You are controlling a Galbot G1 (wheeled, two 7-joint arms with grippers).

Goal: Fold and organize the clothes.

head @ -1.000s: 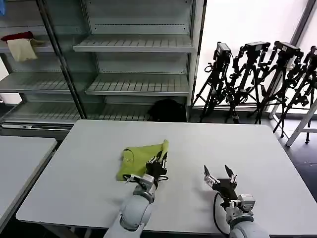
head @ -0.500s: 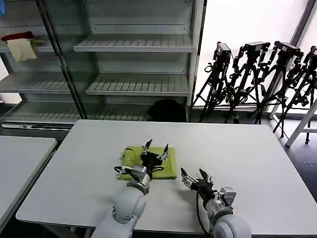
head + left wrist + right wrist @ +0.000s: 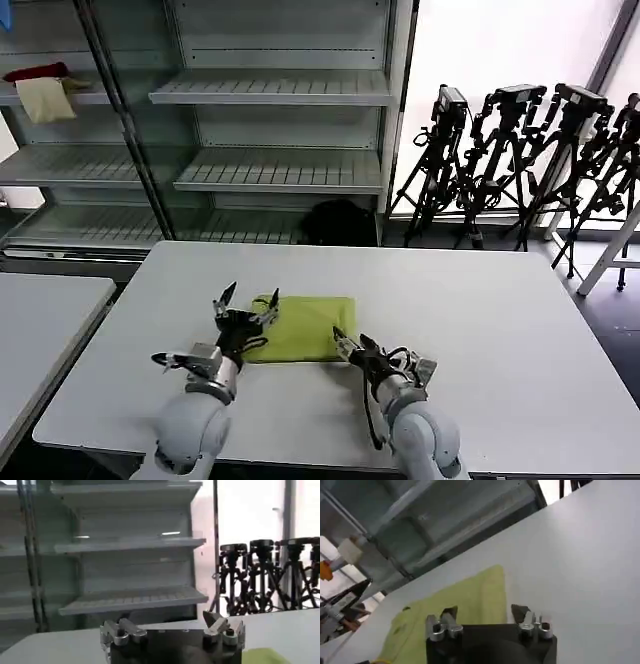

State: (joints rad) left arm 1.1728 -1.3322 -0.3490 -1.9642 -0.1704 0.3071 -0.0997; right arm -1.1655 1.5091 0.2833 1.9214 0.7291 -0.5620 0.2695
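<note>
A lime-green cotton T-shirt (image 3: 303,328) lies folded into a flat rectangle between two empty grippers. The left gripper (image 3: 246,298) and right gripper (image 3: 349,340) flank it, fingers spread. Folding looks nearly done; stowing apparently remains.

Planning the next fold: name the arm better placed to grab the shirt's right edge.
Probably the right. The right gripper is open beside the near right corner of the folded T-shirt; the left gripper, also open, is at its left end.

Parted right gripper (image 3: 487,617) above T-shirt (image 3: 465,602)
</note>
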